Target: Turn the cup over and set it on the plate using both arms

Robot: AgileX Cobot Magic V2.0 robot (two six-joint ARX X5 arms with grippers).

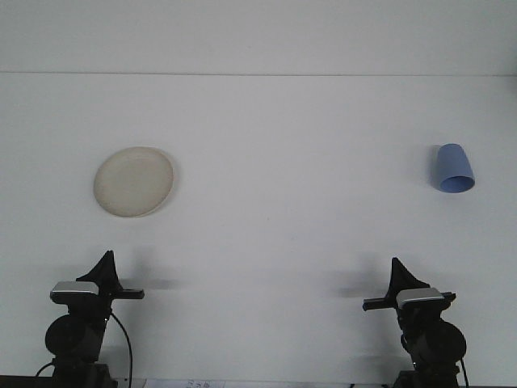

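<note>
On the far right of the white bench (266, 242) sits the blue cup (453, 168), well apart from everything else. Its wider end faces the camera and it appears tipped or lying over rather than standing square, though from this angle I cannot tell whether it rests on its rim or its side. Far across on the left lies the cream plate (134, 181), flat and bare. That split probably explains the 2-arm wording: the cup is on the right arm's side, the plate on the left arm's, so a handover near the middle looks likely.

Both arms sit at the near edge, clear of the objects. The left gripper (121, 283) and the right gripper (388, 293) both point forward, away from the near edge, neither touching anything. Each shows only a dark triangular finger and a thin bar in profile, so I cannot tell whether the jaws of either stand apart or together. The arm bases are cut off by the bottom edge, and nothing of the task looks begun yet.
</note>
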